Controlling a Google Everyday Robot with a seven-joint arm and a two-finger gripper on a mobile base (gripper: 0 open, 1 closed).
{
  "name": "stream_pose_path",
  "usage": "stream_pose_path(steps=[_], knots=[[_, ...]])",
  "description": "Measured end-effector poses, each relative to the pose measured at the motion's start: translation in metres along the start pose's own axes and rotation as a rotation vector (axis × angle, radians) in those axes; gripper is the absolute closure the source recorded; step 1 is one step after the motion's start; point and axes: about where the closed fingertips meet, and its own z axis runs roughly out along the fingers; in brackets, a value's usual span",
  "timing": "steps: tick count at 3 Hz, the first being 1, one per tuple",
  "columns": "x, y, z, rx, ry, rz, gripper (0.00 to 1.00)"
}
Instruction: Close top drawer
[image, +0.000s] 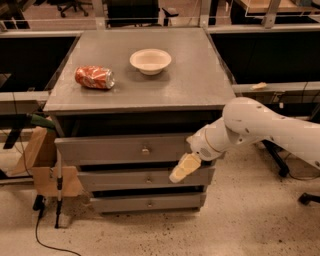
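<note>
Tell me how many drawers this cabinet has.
3, stacked: the top drawer under the tabletop, the middle drawer below it, the bottom drawer lowest. The gripper is before the middle drawer's right end.

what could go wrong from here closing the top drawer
1. The gripper sits low by the right end of the top drawer, over the middle drawer; a push from there may slip off or hit the wrong front.
2. The top drawer seems to stand out past those below; an off-centre push could skew it.
3. The can lies on its side; a hard shut might roll it.
</note>
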Motion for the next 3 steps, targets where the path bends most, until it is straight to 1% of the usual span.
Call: stream_pose_path(steps=[1,2,3], knots=[[-0.006,-0.020,0.003,0.026,0.003,0.012,0.00],[-0.009,-0.034,0.006,0.042,0.009,0.020,0.19],[-0.009,-0.033,0.006,0.042,0.010,0.021,0.42]])
